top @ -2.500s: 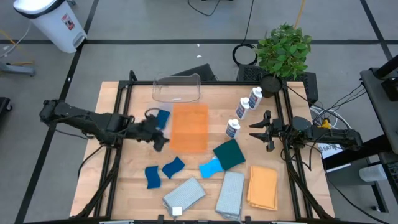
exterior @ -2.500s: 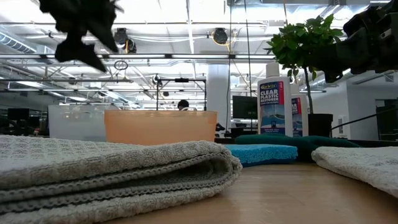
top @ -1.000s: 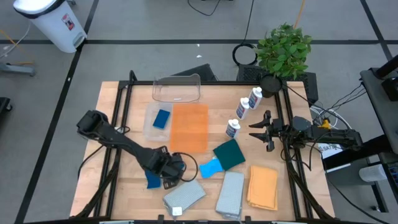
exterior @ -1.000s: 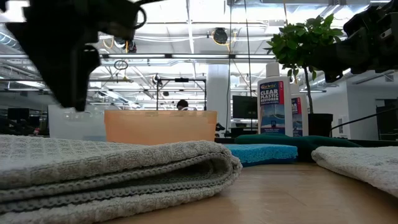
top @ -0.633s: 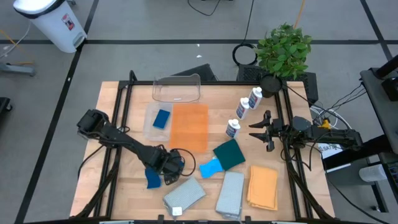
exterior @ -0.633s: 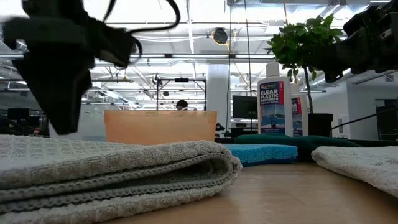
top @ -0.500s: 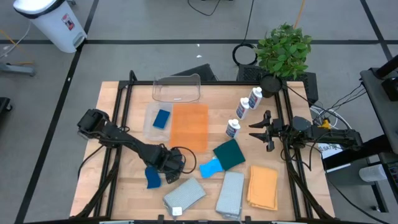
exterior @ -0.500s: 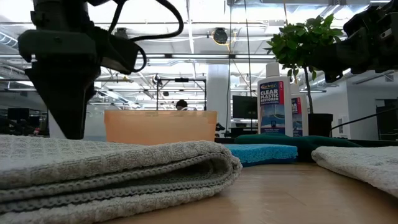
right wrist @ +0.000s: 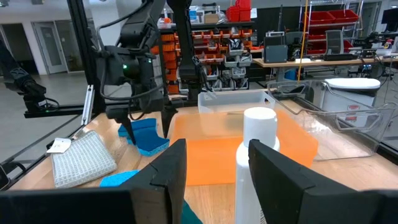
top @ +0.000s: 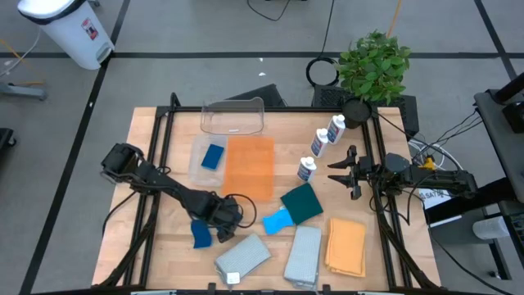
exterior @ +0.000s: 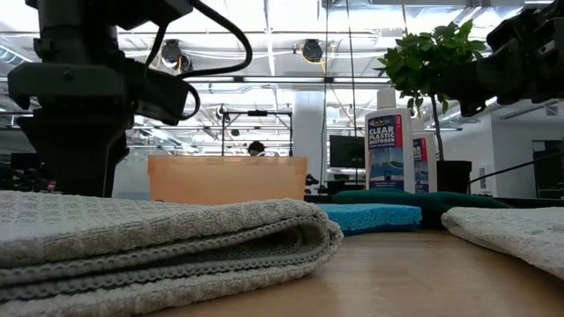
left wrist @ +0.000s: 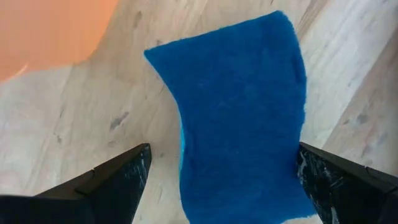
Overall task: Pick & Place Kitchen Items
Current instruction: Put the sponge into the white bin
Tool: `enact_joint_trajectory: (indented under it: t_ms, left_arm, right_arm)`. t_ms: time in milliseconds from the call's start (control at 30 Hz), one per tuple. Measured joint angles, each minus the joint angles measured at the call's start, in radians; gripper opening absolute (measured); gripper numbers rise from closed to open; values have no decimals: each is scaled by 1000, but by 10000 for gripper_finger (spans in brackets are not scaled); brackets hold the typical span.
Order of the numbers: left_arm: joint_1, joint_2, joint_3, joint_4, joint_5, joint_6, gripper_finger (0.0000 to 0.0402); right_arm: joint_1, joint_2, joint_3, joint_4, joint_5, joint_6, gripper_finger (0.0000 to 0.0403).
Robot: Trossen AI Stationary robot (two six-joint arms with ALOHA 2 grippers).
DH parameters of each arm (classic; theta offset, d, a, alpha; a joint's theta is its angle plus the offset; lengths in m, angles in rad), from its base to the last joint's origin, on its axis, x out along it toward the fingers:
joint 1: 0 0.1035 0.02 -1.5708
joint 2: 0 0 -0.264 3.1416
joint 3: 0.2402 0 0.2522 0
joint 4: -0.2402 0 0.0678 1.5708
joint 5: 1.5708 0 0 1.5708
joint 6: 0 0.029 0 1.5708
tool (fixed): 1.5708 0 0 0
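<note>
My left gripper (top: 224,216) is open, low over a small blue sponge (left wrist: 242,118) near the table's front left. Its fingers (left wrist: 121,180) stand on either side of the sponge; whether they touch it I cannot tell. A second blue sponge (top: 201,234) lies beside it, and a third (top: 213,156) lies in a clear tray. My right gripper (top: 334,174) is open and empty at the right, level, pointing at three white bottles (top: 319,144). Dark green (top: 301,202) and light blue (top: 277,220) pads, grey cloths (top: 243,256) and an orange cloth (top: 345,246) lie flat at the front.
An orange tub (top: 248,166) stands mid-table, with a clear plastic tub (top: 233,117) behind it. A potted plant (top: 372,65) stands at the far right corner. In the low view a folded grey cloth (exterior: 159,238) fills the foreground.
My left gripper has come down over the blue sponge at the front left and shifted toward the front edge. The sponge has stayed on the table. My right arm has kept still.
</note>
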Motion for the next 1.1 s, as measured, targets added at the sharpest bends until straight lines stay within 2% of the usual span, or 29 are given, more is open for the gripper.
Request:
enact_joint_trajectory:
  t_ms: [333,633,1100]
  left_arm:
    - [0,-1,-16,37,-5,9,392]
    - [-9,1,-18,42,-52,17,392]
    - [-48,4,-20,51,-98,155,392]
  right_arm:
    - [0,0,0,0,0,0,146]
    - [0,0,0,0,0,0,146]
    - [0,0,0,0,0,0,146]
